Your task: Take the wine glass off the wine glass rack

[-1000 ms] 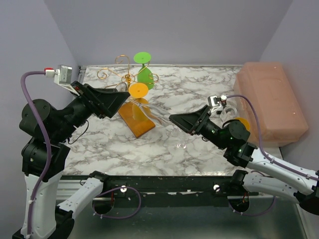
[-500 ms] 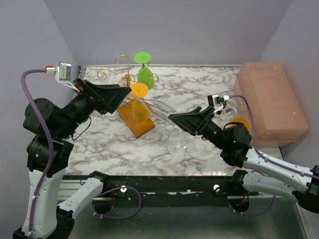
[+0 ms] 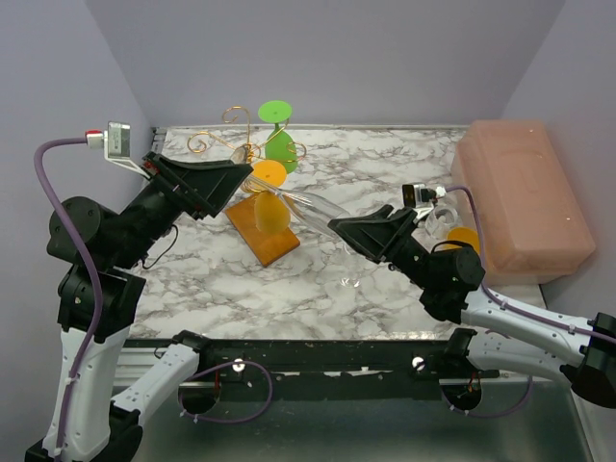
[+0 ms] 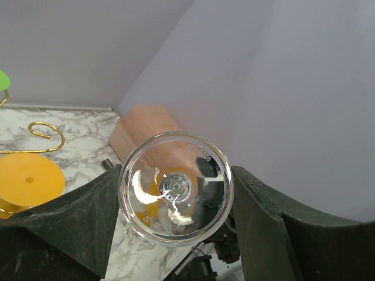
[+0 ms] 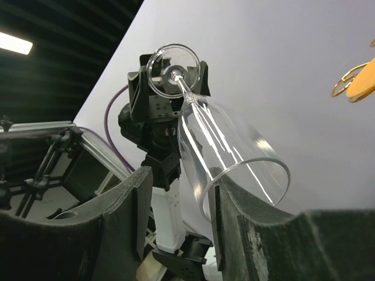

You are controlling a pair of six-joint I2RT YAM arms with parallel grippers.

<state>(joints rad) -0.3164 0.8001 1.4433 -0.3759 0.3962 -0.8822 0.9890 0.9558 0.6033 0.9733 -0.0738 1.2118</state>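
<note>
A clear wine glass (image 3: 310, 205) hangs in the air, lying almost flat between my two grippers. My left gripper (image 3: 245, 185) is shut on its round foot (image 4: 176, 187), whose edge touches both fingers. My right gripper (image 3: 335, 227) is open at the bowl's rim (image 5: 246, 181). The bowl wall runs down between its fingers, against the right finger (image 5: 263, 234), with a gap to the left finger (image 5: 126, 222). The gold wire rack (image 3: 231, 135) stands at the back left on its orange-brown wooden base (image 3: 262, 236).
An orange-footed glass (image 3: 268, 174) and a green glass (image 3: 280, 144) hang on the rack. A large pink box (image 3: 525, 192) stands at the right. A clear glass with an orange foot (image 3: 465, 238) lies beside it, behind my right arm.
My left gripper has risen a little with the glass's foot. The bowl end has lifted and swung right. My right gripper has edged up to the rim.
</note>
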